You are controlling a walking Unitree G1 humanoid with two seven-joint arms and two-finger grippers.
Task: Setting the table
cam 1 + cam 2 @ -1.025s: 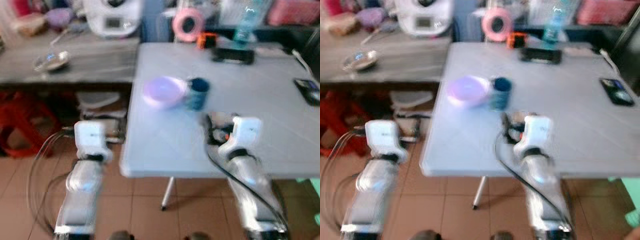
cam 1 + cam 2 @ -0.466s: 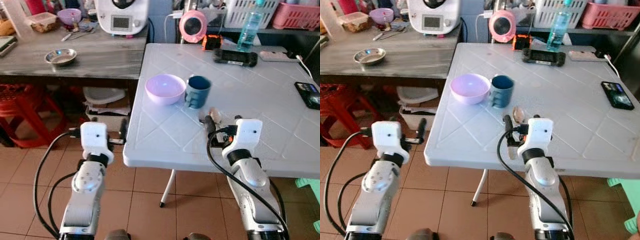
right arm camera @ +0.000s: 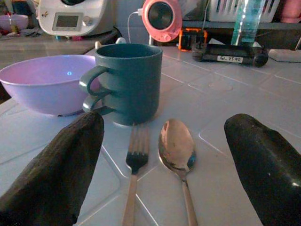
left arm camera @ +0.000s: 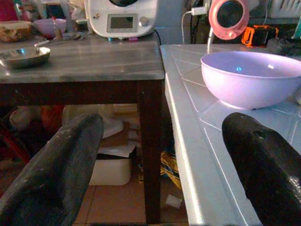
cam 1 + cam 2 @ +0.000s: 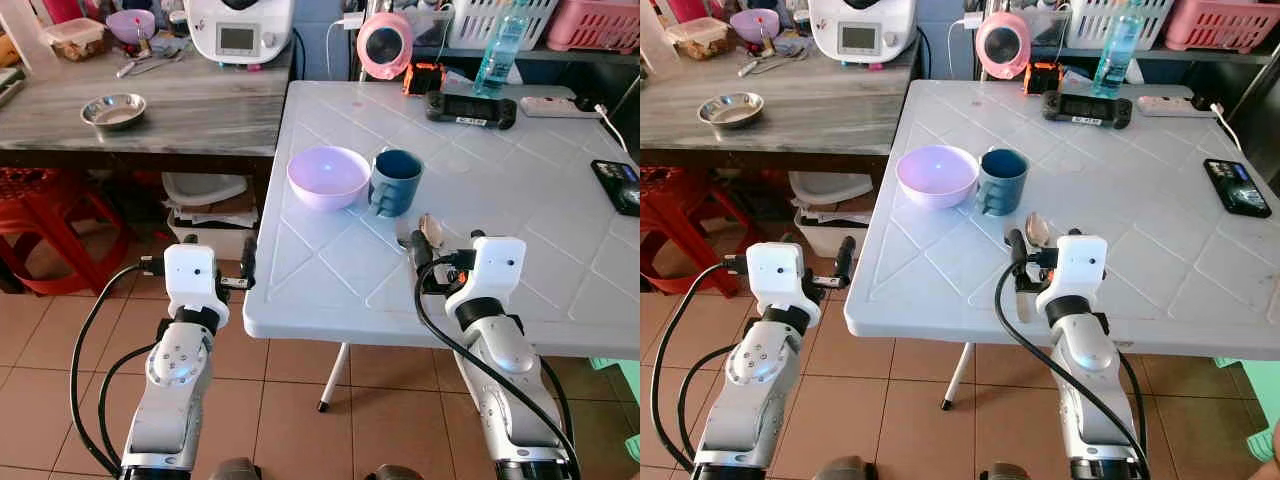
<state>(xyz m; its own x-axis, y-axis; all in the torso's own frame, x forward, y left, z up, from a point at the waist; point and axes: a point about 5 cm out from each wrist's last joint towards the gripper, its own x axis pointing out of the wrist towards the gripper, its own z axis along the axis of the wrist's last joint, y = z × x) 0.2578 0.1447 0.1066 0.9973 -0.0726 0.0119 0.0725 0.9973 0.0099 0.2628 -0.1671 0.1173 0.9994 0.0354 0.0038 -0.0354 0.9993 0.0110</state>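
On the white plastic table (image 5: 520, 290) a purple bowl (image 5: 328, 177) stands beside a dark teal mug (image 5: 396, 183). Just in front of the mug lie a fork (image 3: 134, 181) and a spoon (image 3: 177, 149), side by side with handles toward me. My right gripper (image 3: 162, 127) rests low over the table's near edge, open, its fingers (image 5: 420, 256) spread to either side of the fork and spoon and touching neither. My left gripper (image 4: 162, 125) is open and holds nothing, off the table's left edge at tabletop height, facing the gap between the counter and the table.
Left of the table is a grey wooden counter (image 5: 190, 115) with a steel dish (image 5: 113, 108) and a white appliance (image 5: 240, 25). A pink speaker (image 5: 386, 45), game controller (image 5: 470, 107), water bottle (image 5: 497, 55) and phone (image 5: 620, 185) sit farther back. A red stool (image 5: 40, 215) stands below.
The picture was blurred a second ago and is sharp now, with the view shifted a little. Both grippers have moved a little; the tableware keeps the same places.
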